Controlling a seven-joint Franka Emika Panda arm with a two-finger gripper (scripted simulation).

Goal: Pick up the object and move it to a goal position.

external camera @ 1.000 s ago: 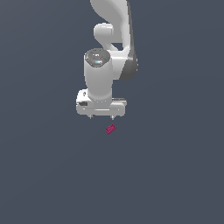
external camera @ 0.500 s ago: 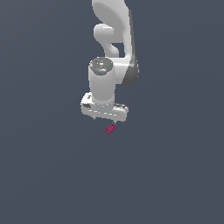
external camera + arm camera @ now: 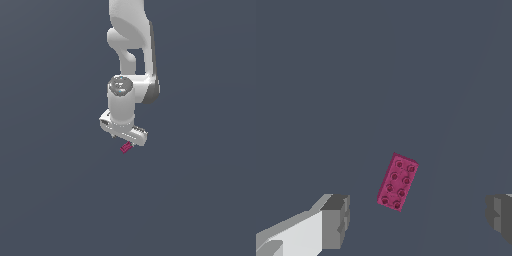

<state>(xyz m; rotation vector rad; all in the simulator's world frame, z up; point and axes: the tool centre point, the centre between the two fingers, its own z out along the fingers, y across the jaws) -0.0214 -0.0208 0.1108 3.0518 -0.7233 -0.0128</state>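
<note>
Now block (image 3: 398, 182) between hand's (image 3: 417, 220) fingers

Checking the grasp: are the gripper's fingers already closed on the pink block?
No: the wrist view shows the pink block lying free between the gripper's wide-open fingers.

The exterior view looks from well back and above at the white arm (image 3: 131, 60) over a plain dark grey floor (image 3: 50, 200). The wrist view faces down close past the gripper (image 3: 416, 215) fingertips (image 3: 336, 220). Both share the magenta block (image 3: 126, 147) and surrounding floor.
</note>
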